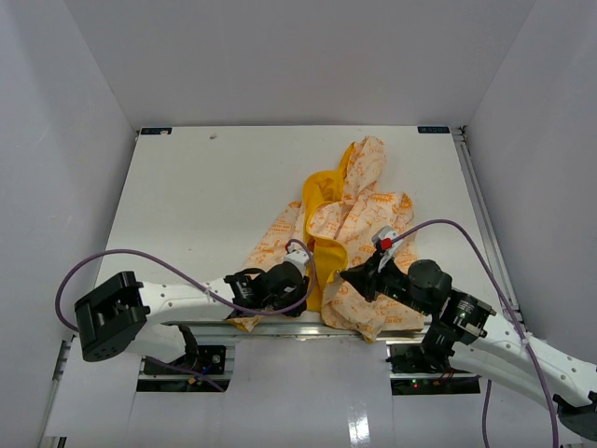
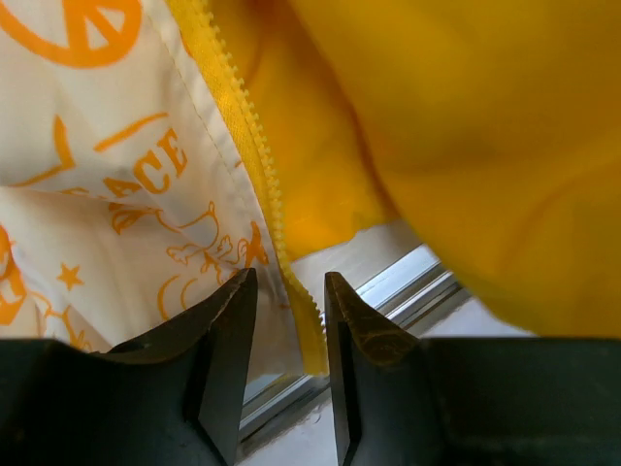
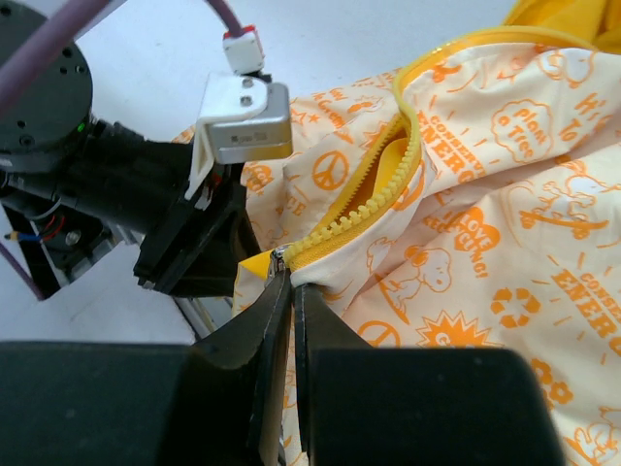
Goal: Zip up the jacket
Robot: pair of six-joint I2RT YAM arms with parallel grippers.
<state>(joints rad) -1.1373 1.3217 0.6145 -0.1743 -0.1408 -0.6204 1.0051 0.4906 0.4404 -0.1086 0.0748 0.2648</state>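
The jacket (image 1: 364, 210) lies crumpled right of the table's middle, cream with orange print, its yellow lining (image 1: 322, 191) showing. My left gripper (image 1: 304, 273) is at its near hem. In the left wrist view the left gripper (image 2: 288, 296) is open, and the yellow zipper edge (image 2: 254, 146) hangs between the fingers with a gap on both sides. My right gripper (image 1: 345, 277) faces it from the right. In the right wrist view the right gripper (image 3: 291, 283) is shut on the jacket's (image 3: 505, 194) bottom edge, just under the metal slider (image 3: 279, 258). The zipper teeth (image 3: 374, 199) are apart above it.
An aluminium rail (image 1: 280, 329) runs along the table's near edge, under the jacket's hem. White walls close in the table (image 1: 205, 187) on three sides. Purple cables (image 1: 448, 224) arc over both arms. The left arm's wrist (image 3: 126, 184) is close to the right gripper.
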